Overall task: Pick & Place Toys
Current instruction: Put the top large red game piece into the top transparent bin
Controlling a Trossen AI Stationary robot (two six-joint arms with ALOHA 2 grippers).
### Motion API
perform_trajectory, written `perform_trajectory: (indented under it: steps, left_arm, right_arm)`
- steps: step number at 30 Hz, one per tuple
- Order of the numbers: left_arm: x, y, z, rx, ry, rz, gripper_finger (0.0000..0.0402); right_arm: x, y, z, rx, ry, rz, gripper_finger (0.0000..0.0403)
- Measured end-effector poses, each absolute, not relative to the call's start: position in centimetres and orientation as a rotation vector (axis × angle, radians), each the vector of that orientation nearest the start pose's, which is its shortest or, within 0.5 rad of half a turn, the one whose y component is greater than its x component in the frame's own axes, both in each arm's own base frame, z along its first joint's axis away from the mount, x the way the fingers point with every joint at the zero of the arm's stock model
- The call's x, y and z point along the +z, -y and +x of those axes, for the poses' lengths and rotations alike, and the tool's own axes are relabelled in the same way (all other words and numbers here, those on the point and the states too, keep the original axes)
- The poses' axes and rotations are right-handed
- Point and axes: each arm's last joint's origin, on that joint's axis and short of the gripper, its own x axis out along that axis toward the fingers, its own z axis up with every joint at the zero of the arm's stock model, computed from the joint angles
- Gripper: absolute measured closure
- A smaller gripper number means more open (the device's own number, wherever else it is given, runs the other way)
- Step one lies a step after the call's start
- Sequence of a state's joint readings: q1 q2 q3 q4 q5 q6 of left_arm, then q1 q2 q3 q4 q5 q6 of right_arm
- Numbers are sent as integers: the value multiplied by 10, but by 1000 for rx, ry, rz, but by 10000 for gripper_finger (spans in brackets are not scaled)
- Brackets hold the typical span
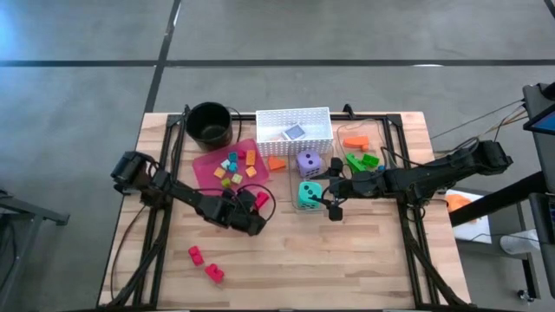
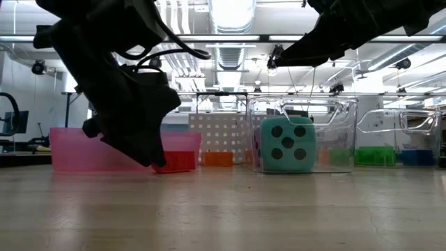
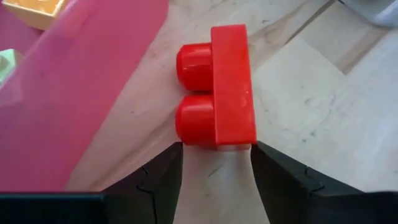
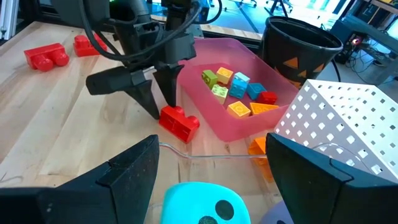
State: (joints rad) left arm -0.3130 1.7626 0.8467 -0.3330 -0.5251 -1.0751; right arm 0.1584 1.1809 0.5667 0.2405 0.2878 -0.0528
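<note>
A red two-stud brick (image 3: 217, 87) lies on the wooden table beside the pink tray (image 1: 205, 163), its studs turned sideways toward the tray. My left gripper (image 3: 217, 154) slants down at the brick's near end, part shut, with one fingertip at each near corner. In the right wrist view the brick (image 4: 179, 122) lies right at those fingertips. My right gripper (image 4: 211, 180) hangs open over the teal die (image 1: 309, 194), which sits in a clear box, and holds nothing. The purple die (image 1: 310, 162) sits just behind it. My left gripper has one fingertip (image 3: 171, 158) at the stud side and the other at the flat side of the red brick's near end (image 3: 217, 142), slanting down from the table's left. I cannot tell whether the tips touch it. The brick lies flat on the table.
The pink tray holds several small bricks (image 1: 234, 166). Behind it stand a black pot (image 1: 210, 121) and a white perforated basket (image 1: 295, 130). Two red bricks (image 1: 204, 263) lie near the front edge. Orange (image 1: 354, 140) and green (image 1: 362, 160) bricks lie at the far right.
</note>
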Motion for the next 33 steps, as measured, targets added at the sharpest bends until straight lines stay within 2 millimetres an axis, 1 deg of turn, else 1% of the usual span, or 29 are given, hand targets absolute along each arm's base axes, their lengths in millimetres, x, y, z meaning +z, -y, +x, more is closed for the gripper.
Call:
perform_trajectory:
  steps: [3,5,13,15,18,21,23,29,33]
  left_arm:
    - [117,74,287,745,-892,-452,204]
    - [116,72,288,735,-905,-445,190]
    - [118,68,290,727,-909,-426,105]
    - [118,67,291,723,-908,-414,94]
    - [119,63,293,734,-894,-409,90]
    - [118,60,293,743,-884,-413,95]
    - [117,60,293,745,-884,-411,107]
    - [118,61,296,710,-882,-445,164]
    - [117,62,295,687,-904,-436,199]
  right_arm:
    - [221,-30,242,-118,-368,-135,109]
    - [221,-30,242,-118,-368,-135,109]
    - [221,-30,242,-118,-368,-135,109]
    - [221,-30,242,-119,-368,-135,109]
    - [221,-30,242,-118,-368,-135,109]
    - [221,-30,242,-118,-368,-135,109]
    - [221,-30,242,-118,-368,-135,109]
    - [221,-30,242,-119,-368,-135,109]
    - [221,-30,242,-118,-368,-135,109]
